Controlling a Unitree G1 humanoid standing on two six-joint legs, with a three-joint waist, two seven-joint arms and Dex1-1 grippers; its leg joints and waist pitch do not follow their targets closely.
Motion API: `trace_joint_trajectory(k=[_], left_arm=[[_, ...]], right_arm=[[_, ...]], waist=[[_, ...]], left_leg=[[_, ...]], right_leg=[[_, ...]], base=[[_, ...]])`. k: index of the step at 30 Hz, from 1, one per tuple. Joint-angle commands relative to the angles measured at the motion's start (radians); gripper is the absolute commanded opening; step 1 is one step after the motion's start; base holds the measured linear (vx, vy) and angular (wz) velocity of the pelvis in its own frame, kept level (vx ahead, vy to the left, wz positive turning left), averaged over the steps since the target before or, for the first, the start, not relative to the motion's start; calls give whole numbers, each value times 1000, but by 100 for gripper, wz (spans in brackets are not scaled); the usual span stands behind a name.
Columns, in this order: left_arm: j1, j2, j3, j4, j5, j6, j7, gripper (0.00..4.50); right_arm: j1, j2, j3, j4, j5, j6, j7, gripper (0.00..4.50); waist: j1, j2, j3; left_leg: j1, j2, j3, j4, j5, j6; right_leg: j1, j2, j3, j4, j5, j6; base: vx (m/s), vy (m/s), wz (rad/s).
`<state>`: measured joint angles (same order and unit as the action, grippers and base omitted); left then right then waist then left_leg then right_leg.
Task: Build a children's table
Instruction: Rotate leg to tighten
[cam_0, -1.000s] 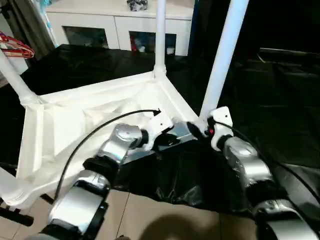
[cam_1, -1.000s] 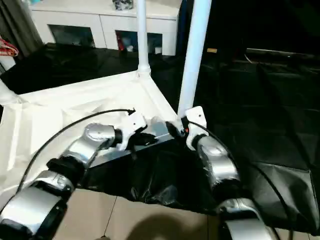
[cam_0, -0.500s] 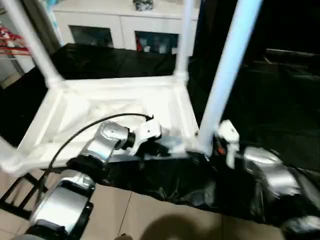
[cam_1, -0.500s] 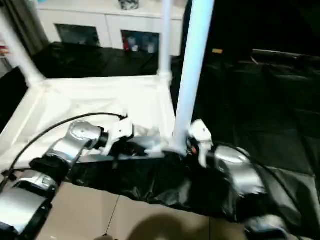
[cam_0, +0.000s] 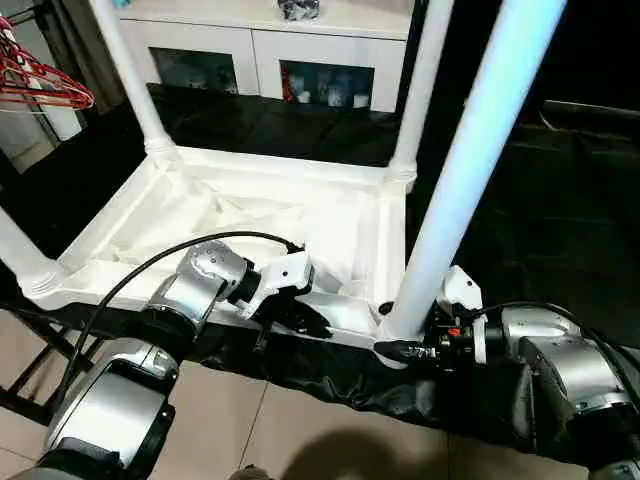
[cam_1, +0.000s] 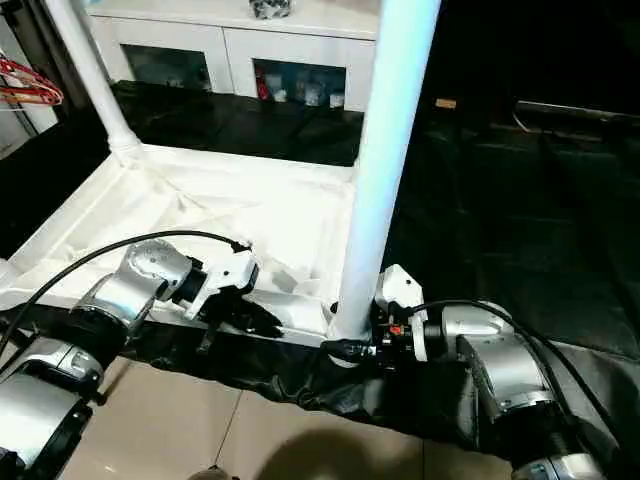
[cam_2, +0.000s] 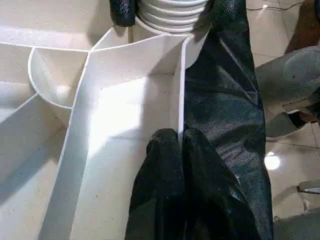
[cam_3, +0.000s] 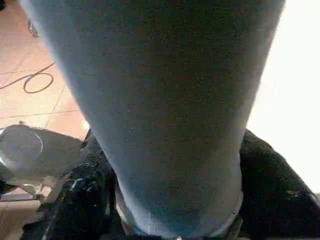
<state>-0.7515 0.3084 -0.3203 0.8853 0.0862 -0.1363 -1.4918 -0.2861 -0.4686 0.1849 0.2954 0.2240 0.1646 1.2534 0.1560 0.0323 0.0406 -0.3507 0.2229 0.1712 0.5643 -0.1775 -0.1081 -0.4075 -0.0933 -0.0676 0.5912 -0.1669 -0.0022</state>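
Fingers of the left gripper (cam_2: 181, 145) pinch the near rim of the upturned table top (cam_0: 250, 215); the right gripper (cam_1: 362, 345) straddles the near-right leg (cam_0: 470, 170) at its socket. Final leg, probably: seat firmly next.

Top (cam_0: 330, 215) lies ribbed side up, broad open centre, reachable from above between four upright legs; near-right leg (cam_0: 470, 170) is the main obstacle, rising right in front of the camera and splitting the right side; right gripper (cam_0: 400, 351) straddles its base, fingers (cam_3: 75, 210) either side, no room there; left gripper (cam_0: 305, 318) pinches the near rim wall (cam_2: 181, 100), blocking that edge; ribs (cam_2: 80, 100) split the inside into shallow pockets; cabinet (cam_0: 290, 60) closes off the far side; hangers (cam_0: 45, 85) crowd far left; black sheet (cam_0: 560, 240) on the right lies open.
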Motion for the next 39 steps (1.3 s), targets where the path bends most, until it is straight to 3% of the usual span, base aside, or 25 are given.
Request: trace_joint_trajectory(k=[1, 5, 6, 10, 12, 16, 19, 21, 24, 25, 26, 27, 29, 33, 34, 39], left_arm=[[-9, -6, 3, -22, -9, -4, 28, 0], [-14, -28, 21, -12, -13, 5, 77, 0], [-21, -49, 32, 1, -10, 14, 132, 0], [-28, -72, 38, 12, -3, 17, 196, 0], [-31, -91, 43, 16, -2, 27, 232, 0], [-43, -166, 58, 35, 8, 73, 378, 0], [-47, -195, 61, 40, 16, 86, 437, 0], [-52, -255, 64, 45, 30, 122, 548, 0], [-53, -284, 67, 49, 39, 139, 604, 0], [-53, -286, 67, 49, 40, 140, 608, 0], [-52, -291, 66, 48, 44, 136, 622, 0], [-48, -293, 65, 43, 43, 132, 620, 0], [-45, -295, 64, 40, 42, 130, 619, 0], [-26, -272, 61, 16, 33, 102, 567, 0], [-22, -266, 60, 11, 31, 99, 553, 0], [4, -199, 38, -19, 22, 56, 419, 0]], right_arm=[[19, 16, 64, -23, -2, 13, 43, 280], [10, 58, 38, 8, -23, -13, -45, 275], [-15, 108, 1, 65, -38, -30, -159, 275], [-40, 159, -33, 123, -49, -19, -287, 274], [-54, 188, -47, 156, -62, -16, -358, 273], [-114, 294, -100, 298, -109, -12, -622, 273], [-143, 333, -128, 351, -112, -8, -719, 272], [-215, 404, -190, 471, -103, 1, -941, 272], [-252, 431, -202, 530, -122, -38, -1020, 272], [-254, 432, -199, 532, -126, -45, -1023, 272], [-259, 435, -190, 542, -145, -74, -1027, 328], [-262, 435, -181, 547, -157, -94, -1019, 342], [-265, 436, -177, 554, -165, -108, -1015, 342], [-268, 424, -174, 562, -161, -139, -944, 382], [-269, 417, -170, 565, -166, -148, -936, 389], [-218, 332, -113, 485, -175, -179, -712, 397]], waist=[[-2, -5, -57], [-3, -4, -55], [-5, -4, -55], [-20, -7, -50], [-23, -10, -51], [-45, -7, -50], [-48, -5, -54], [-51, -2, -56], [-56, 1, -54], [-55, 1, -55], [-54, -1, -56], [-53, -2, -55], [-52, -1, -55], [-52, -1, -55], [-51, -6, -56], [-50, -5, -58]], left_leg=[[-2, 5, 8, -65, -263, 45], [-4, 4, 8, -66, -266, 40], [-4, 3, 7, -66, -269, 32], [-2, -3, 3, -71, -298, 16], [-1, -3, 4, -71, -297, 21], [-1, -7, 1, -72, -296, 3], [-4, -6, 3, -70, -272, 15], [-3, -6, 5, -68, -254, 6], [-1, -8, 4, -69, -280, 0], [0, -8, 4, -69, -283, 5], [-1, -8, 5, -68, -283, 10], [-3, -10, 5, -68, -282, 18], [-4, -10, 5, -68, -280, 26], [-5, -8, 4, -70, -293, 35], [-6, -8, 3, -70, -283, 39], [-10, -7, 6, -64, -241, 64]], right_leg=[[56, -41, 32, -70, -254, -209], [56, -42, 31, -72, -262, -207], [54, -45, 32, -72, -277, -201], [52, -44, 28, -86, -415, -152], [50, -43, 29, -89, -422, -147], [47, -45, 27, -89, -437, -146], [49, -41, 31, -84, -362, -162], [47, -40, 31, -76, -308, -182], [48, -41, 30, -80, -324, -182], [48, -40, 30, -82, -317, -181], [49, -40, 30, -82, -307, -181], [51, -39, 30, -81, -299, -180], [51, -40, 30, -81, -304, -176], [52, -42, 30, -83, -317, -175], [54, -42, 30, -80, -308, -178], [59, -39, 31, -70, -199, -208]], base=[[0, 0, 0], [0, 0, 0], [0, 0, 0], [0, 0, 0], [0, 0, 0], [0, 0, 0], [0, 0, 0], [0, 0, 0], [0, 0, 0], [0, 0, 0], [0, 0, 0], [0, 0, 0], [0, 0, 0], [0, 0, 0], [0, 0, 0], [0, 0, 0]])
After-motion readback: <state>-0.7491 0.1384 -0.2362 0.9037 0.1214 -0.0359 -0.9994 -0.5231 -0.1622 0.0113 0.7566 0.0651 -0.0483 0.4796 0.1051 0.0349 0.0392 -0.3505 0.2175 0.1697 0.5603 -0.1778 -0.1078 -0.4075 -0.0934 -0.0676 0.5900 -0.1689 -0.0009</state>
